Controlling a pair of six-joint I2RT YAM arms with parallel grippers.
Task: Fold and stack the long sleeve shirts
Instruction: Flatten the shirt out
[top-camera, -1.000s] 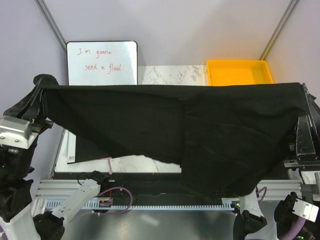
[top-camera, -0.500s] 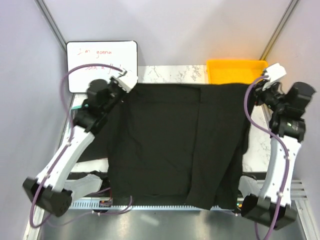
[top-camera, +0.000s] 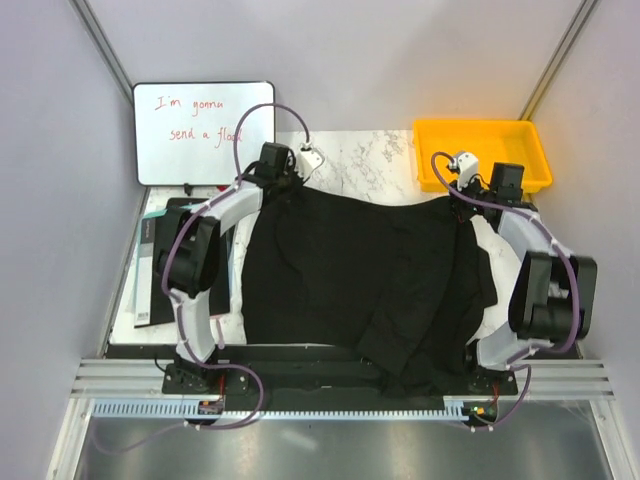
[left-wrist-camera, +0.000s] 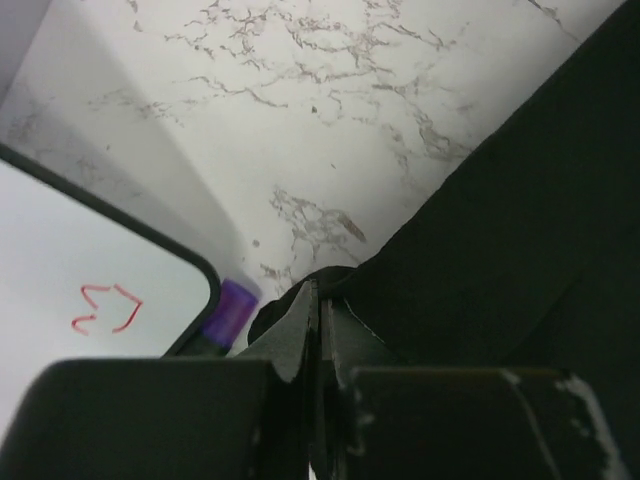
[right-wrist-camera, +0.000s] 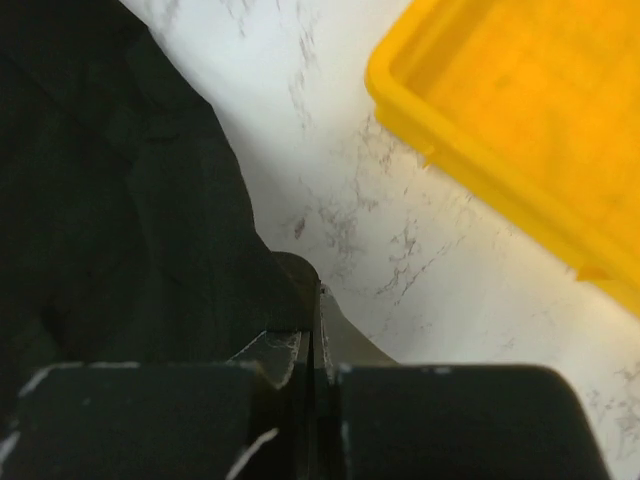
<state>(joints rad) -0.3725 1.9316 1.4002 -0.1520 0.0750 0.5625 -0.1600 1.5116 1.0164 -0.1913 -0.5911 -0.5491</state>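
Shirt (top-camera: 350, 270) now down, clamped by left gripper (left-wrist-camera: 316, 300) and right gripper (right-wrist-camera: 312, 300); whiteboard (top-camera: 180, 160): "I'm gonna send a…"

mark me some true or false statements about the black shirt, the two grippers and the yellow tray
1. The black long-sleeve cloth shirt lies spread on the white marble tabletop. True.
2. The left gripper is open and clear of the shirt. False: it is shut on the shirt's far left corner.
3. The right gripper is shut on the shirt's far right edge, near the yellow plastic tray. True.
4. The shirt lies inside the yellow tray. False: it lies on the tabletop in front of the tray, and nothing shows in the tray.
5. The white dry-erase board has blue writing. False: the writing is red.
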